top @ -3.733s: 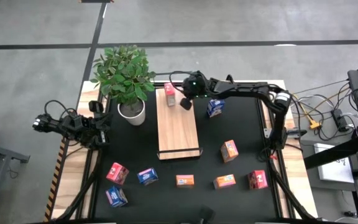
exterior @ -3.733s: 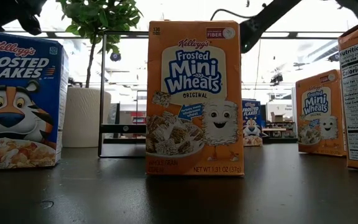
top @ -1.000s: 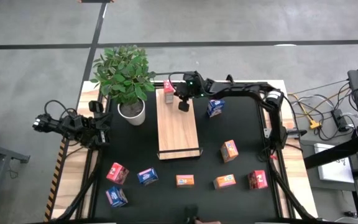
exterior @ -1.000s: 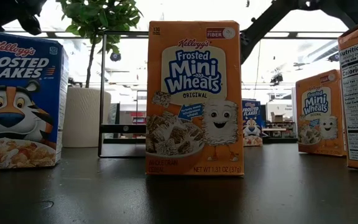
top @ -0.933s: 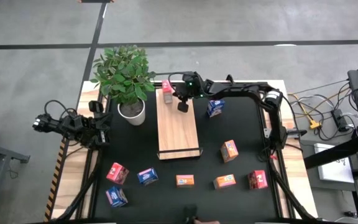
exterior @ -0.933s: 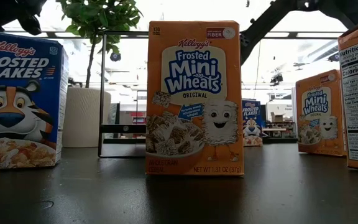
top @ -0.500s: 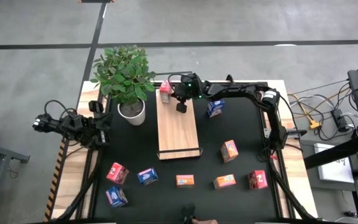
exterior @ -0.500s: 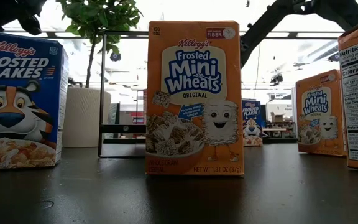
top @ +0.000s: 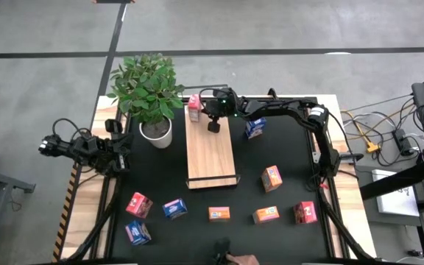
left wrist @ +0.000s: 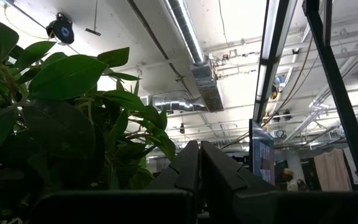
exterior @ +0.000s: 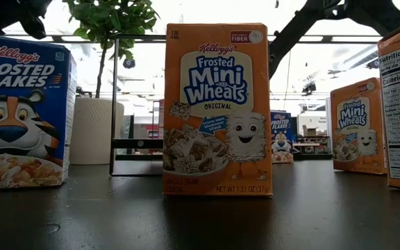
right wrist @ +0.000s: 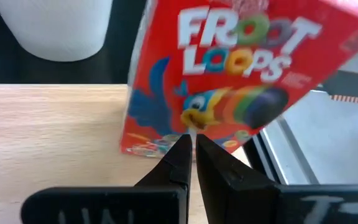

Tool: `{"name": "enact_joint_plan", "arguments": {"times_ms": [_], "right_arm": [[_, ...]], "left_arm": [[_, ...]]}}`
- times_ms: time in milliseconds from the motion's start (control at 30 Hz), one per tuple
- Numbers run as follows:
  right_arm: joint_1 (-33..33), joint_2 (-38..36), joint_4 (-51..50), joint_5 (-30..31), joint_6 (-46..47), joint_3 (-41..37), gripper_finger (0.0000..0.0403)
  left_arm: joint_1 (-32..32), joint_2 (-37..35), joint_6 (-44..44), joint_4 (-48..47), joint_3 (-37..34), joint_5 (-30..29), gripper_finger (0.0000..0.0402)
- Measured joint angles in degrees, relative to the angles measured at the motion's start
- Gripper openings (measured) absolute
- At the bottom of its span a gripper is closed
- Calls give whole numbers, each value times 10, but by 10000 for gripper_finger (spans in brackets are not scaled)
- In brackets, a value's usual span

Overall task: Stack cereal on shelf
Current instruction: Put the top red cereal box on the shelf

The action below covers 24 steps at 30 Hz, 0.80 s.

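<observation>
A red Froot Loops cereal box stands at the far end of the light-wood shelf, at its left edge. In the right wrist view the box leans over, its bottom on the board. My right gripper is shut, its fingertips against the box. My left gripper is shut and empty, parked off the table's left side beside the plant. Several more cereal boxes lie on the black table: a blue one, an orange-red one and a row near the front edge. My right gripper pushes with its shut fingertips against the box's printed front, low down near its bottom edge. The fingers come about level from the table's right side. The box rests on the board by its bottom and is tilted.
A potted plant in a white pot stands just left of the shelf's far end. Boxes line the front edge. In the low view a Mini Wheats box stands in front of the shelf's wire frame.
My right gripper, shut, has gone a little toward the table's left edge along the shelf's far end. The red box has slid before it toward the shelf's left edge and stands tilted.
</observation>
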Motion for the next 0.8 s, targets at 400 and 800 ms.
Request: {"name": "enact_joint_plan", "arguments": {"times_ms": [400, 800], "right_arm": [[-2, 1, -2, -5, -13, 35, 12], [-3, -7, -38, -4, 3, 37, 12]], "left_arm": [[0, 0, 0, 0, 0, 0, 0], [0, 0, 0, 0, 0, 0, 0]]}}
